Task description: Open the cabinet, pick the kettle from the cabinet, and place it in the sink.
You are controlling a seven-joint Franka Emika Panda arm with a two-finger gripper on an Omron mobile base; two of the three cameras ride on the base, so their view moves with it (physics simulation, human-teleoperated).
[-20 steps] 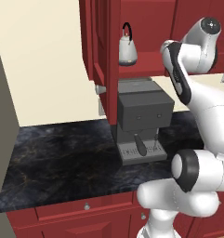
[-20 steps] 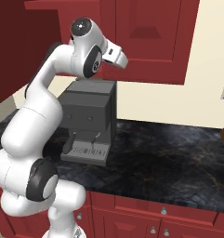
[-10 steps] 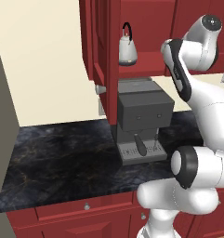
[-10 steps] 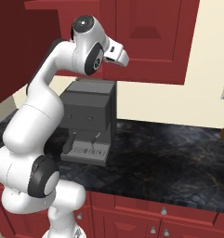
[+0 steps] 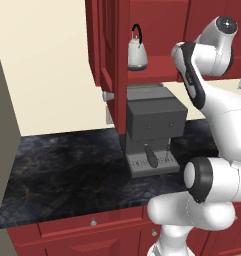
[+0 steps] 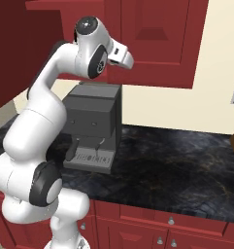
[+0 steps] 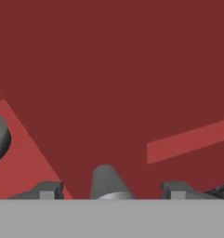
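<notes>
Already one door of the cabinet (image 5: 108, 45) stands swung open, and the kettle (image 5: 137, 52) sits upright on its bottom shelf, above the coffee machine (image 5: 151, 125) on the counter (image 5: 67, 165). In the hand view the gripper (image 7: 112, 190) straddles a small round knob (image 7: 106, 182), its fingertips (image 7: 47, 189) apart on either side and not yet touching it. Compared with a moment ago, the wrist has rolled slightly while the kettle has not moved. Likely a second door is being opened.
</notes>
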